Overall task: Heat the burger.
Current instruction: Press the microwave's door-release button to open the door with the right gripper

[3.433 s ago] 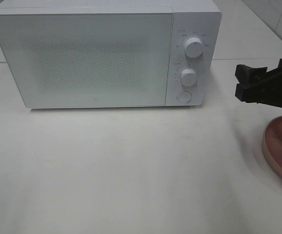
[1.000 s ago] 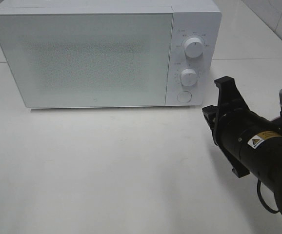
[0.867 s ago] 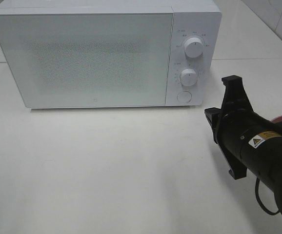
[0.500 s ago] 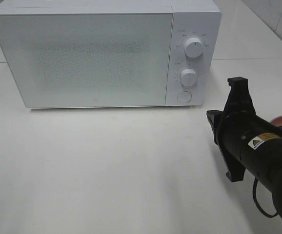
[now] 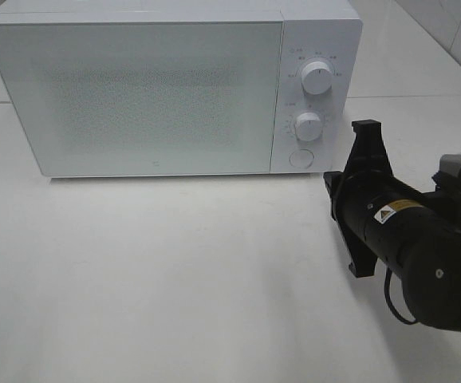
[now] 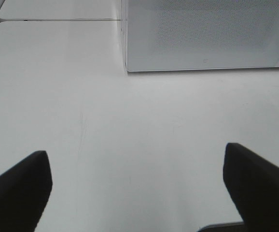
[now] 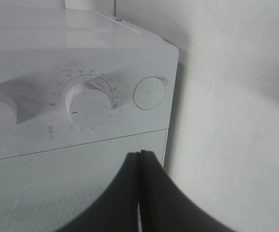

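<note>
The right arm has swung away from the pink plate at the right edge and now points toward the control panel of the microwave [image 5: 159, 96], a touch closer than half a second ago; the plate is hidden behind the arm. The right gripper [image 7: 140, 154] has its jaws pressed together with nothing between them, their joined tip aimed a little off the round button [image 7: 149, 93] at the near end of the panel, just beside the lower dial [image 7: 89, 104]. The left gripper [image 6: 135, 151] hangs over the bare tabletop [image 5: 175, 279] near the microwave's left near corner, jaws spread wide and empty. The burger is not in sight in any current view (presumably on the right, behind the arm), and the door is shut, so the step in hand looks like pressing that button to release it. To do it well, keep the jaws together as one blunt tip, centre it on the button before advancing, and push straight into the panel, not at a slant, so the tip neither slips onto the dial nor shoves the light cabinet back. The left gripper should keep out of the door's swing.
</note>
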Available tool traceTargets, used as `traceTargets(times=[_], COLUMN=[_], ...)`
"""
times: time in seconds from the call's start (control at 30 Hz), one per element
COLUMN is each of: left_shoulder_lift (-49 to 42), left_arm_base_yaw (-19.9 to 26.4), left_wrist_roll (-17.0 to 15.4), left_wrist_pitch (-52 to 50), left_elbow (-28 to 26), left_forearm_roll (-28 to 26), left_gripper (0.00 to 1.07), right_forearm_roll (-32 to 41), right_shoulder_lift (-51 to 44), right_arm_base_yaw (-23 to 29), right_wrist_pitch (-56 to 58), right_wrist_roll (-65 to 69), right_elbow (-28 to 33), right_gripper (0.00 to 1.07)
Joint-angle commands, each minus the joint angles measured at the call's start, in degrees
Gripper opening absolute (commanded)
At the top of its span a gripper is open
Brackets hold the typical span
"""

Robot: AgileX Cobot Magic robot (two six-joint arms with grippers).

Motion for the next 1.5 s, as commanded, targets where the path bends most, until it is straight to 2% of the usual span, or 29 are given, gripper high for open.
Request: traceTargets(times=[0.03,0.27,0.7,1.23,1.5], left_shoulder_lift=[-1.32,-1.32,-1.32,-1.32,-1.32], left_arm_base_yaw=[-0.06,-0.06,-0.06,-0.06,-0.06], left_wrist_roll=[-0.40,-0.40,-0.40,-0.40,-0.40], left_wrist_pitch=[-0.69,-0.69,-0.69,-0.69,-0.69], left_elbow=[0.29,0.29,0.29,0.29,0.29], left_forearm_roll=[0.06,0.06,0.06,0.06,0.06], left_gripper=[0.88,0.88,0.88,0.88,0.88], right_forearm_roll=[-1.89,-4.24,-2.06,0.52,0.46], right_shoulder_lift=[1.03,5.21,11.69,17.99,18.91], right_arm_base_yaw=[-1.55,-4.81,-7.45,-7.45,-9.45], right_wrist_pitch=[0.97,2.81,5.73,5.73,6.07], right_wrist_roll=[0.17,0.74,0.29,-0.29,-3.21], right_elbow=[-1.72,-7.28,-14.95,-21.20,-23.66], right_gripper=[0.00,0.00,0.00,0.00,0.00])
